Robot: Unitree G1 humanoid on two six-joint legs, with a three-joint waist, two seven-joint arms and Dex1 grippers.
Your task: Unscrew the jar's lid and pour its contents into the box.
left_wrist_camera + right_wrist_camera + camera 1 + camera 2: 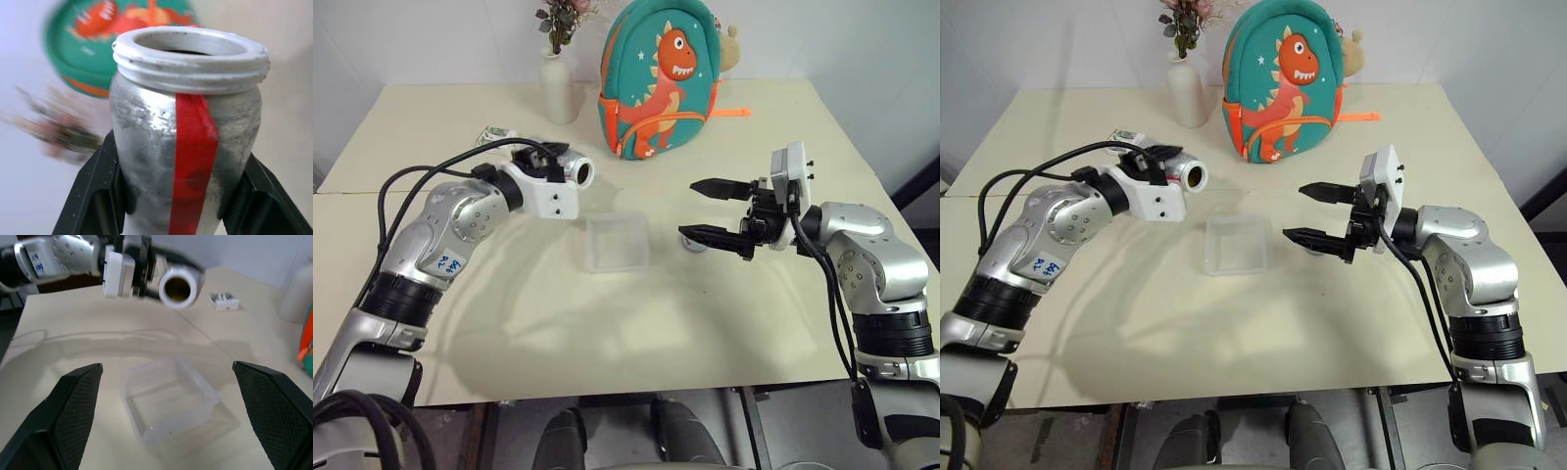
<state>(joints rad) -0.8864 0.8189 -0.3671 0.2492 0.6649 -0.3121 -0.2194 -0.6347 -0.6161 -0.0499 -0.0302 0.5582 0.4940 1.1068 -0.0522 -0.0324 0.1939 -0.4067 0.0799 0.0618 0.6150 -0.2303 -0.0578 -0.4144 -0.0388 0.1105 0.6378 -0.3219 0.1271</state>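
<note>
You see the box (pixel 616 242) on the tabletop (pixel 607 333). Right of it, the right gripper (pixel 701 209) has its fingers spread, empty, half hiding the lid (pixel 691 245). Left of the box, the left gripper (pixel 558 168) clenches the jar (pixel 186 132), uncapped, tipped on its side. Its arm's sticker has blue writing.

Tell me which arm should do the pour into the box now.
Left. The left gripper already holds the open jar, lying level above and beside the box. The right gripper is open, holding nothing.

The box (pixel 617 242) sits mid-table; the jar (pixel 575 171) hangs behind-left (perhaps above its edge), the lid (pixel 691 244) right.
</note>
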